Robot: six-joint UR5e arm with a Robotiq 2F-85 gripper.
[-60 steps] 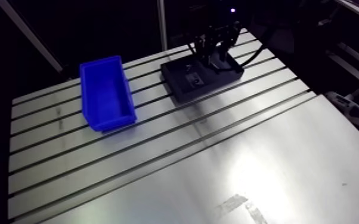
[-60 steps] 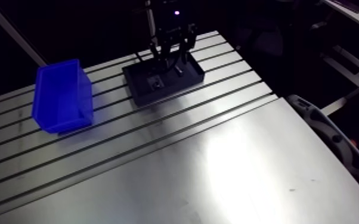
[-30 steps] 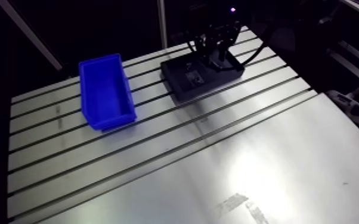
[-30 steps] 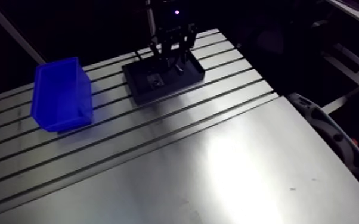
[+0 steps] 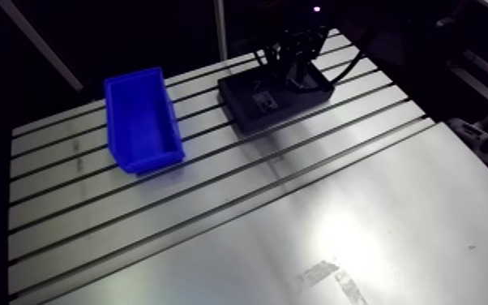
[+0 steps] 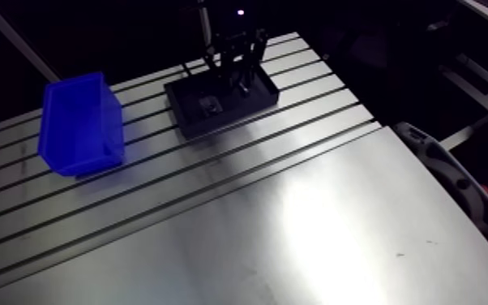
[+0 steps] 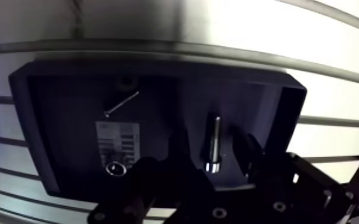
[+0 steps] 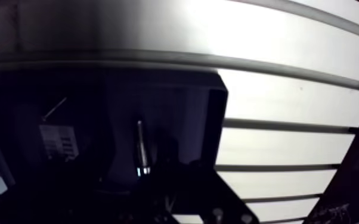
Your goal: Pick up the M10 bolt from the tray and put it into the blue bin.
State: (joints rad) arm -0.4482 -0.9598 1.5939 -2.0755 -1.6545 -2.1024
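Your fingers (image 7: 252,156) spread, straddling the bolt (image 7: 214,137) lying in the black tray (image 7: 158,67); blue bin (image 5: 136,75) well apart on worktop (image 5: 296,211)

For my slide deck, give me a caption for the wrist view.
Open fingers straddle the bolt lying in the black tray on the slotted table.

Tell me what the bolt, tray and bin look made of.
Bolt: bare metal, probably steel, going by the bright glints along its shank and head. Tray: matte black, likely plastic, since its walls and floor show no shine. Bin: blue plastic by the look, with an even saturated colour and thin moulded walls.
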